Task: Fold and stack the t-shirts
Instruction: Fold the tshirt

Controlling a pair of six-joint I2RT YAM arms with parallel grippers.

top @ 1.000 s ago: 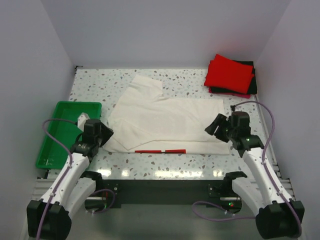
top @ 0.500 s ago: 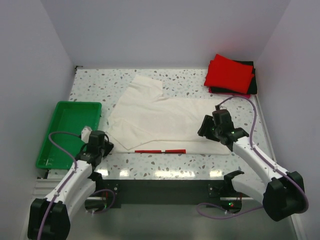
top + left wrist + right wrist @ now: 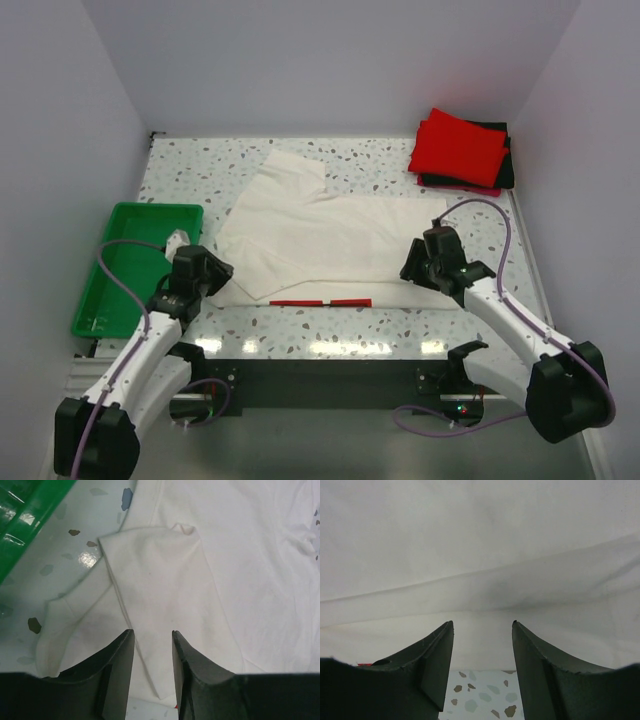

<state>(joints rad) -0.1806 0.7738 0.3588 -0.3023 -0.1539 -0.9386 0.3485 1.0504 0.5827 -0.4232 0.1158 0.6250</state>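
While both arms are reaching in from the near edge of the speckled table (image 3: 190, 170), the cream-white t-shirt (image 3: 340, 235) is lying across the middle of the surface. It is partly folded, with one sleeve pointing toward the far left. A thin red stripe (image 3: 320, 302) is showing along its near edge.

1. Left arm. The left gripper (image 3: 213, 275) is sitting at the near-left corner of the cream-white t-shirt, just beside the green tray (image 3: 125, 262). In the left wrist view its fingers (image 3: 117, 665) are standing apart with a narrow gap. A folded sleeve flap (image 3: 160, 580) is running up from that gap. Nothing is being clamped, and it cannot be told whether the fingertips are touching the cloth.

2. Right arm. The right gripper (image 3: 412, 262) is sitting over the near-right part of the same shirt. In the right wrist view its fingers (image 3: 432, 660) are spread wider than the left pair. They are pointing at the shirt's near edge, where bare table is showing between them. A shallow crease is crossing the cloth just beyond the tips. No cloth is being held.

3. Stack. The folded red t-shirt (image 3: 460, 148) is resting on the black t-shirt (image 3: 508, 168) in the far-right corner of the table, well apart from both grippers.
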